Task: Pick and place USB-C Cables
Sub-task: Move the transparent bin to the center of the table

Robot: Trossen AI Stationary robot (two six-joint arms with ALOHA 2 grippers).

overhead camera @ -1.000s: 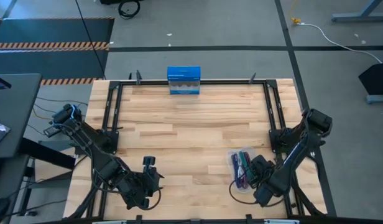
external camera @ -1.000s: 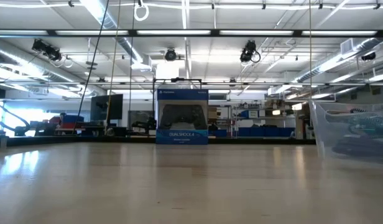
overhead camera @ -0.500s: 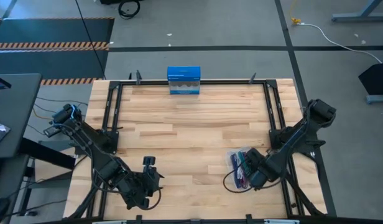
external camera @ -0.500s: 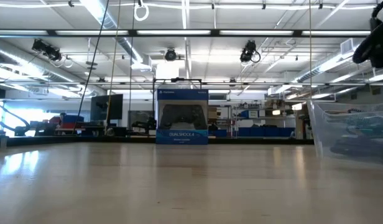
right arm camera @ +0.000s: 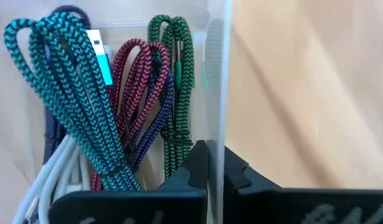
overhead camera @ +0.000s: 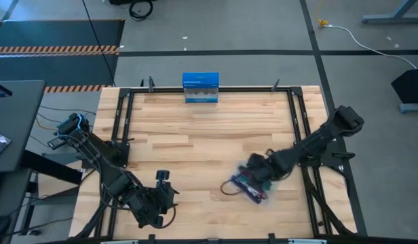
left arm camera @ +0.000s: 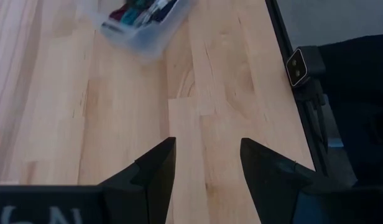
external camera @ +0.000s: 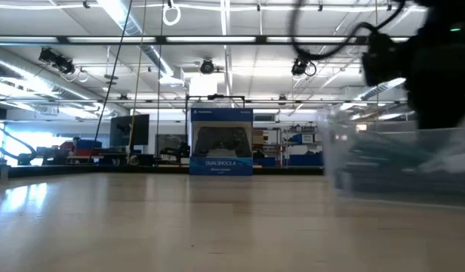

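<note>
The USB-C cables lie bundled in a clear plastic tray (overhead camera: 248, 184) on the table's near right part: teal (right arm camera: 67, 93), maroon (right arm camera: 138, 87), green (right arm camera: 173, 81), dark purple (right arm camera: 157, 121) and white (right arm camera: 51, 183). My right gripper (right arm camera: 215, 168) is shut on the tray's wall. The low view shows the tray (external camera: 402, 166) blurred under the dark right arm (external camera: 436, 68). My left gripper (overhead camera: 161, 179) waits open near the table's near left edge, nothing between its fingers (left arm camera: 159, 168). My right gripper pinches the tray's clear side wall (right arm camera: 217, 112) at its rim between the two fingers, one finger (right arm camera: 194, 168) inside beside the green cable and one outside. The fingers come slanting down from the table's right. Whether the tray is clear of the table, I cannot tell.
A blue rectangular box (overhead camera: 200, 87) stands upright at the middle of the far edge. A black frame rail (overhead camera: 300, 122) runs along the table's sides. Bare wood (overhead camera: 195, 149) lies between the box, the tray and my left gripper.
My right gripper has shut on the tray's wall and gone toward the table's left edge. The tray with the cables has come along with it toward the table's middle and has turned about.
</note>
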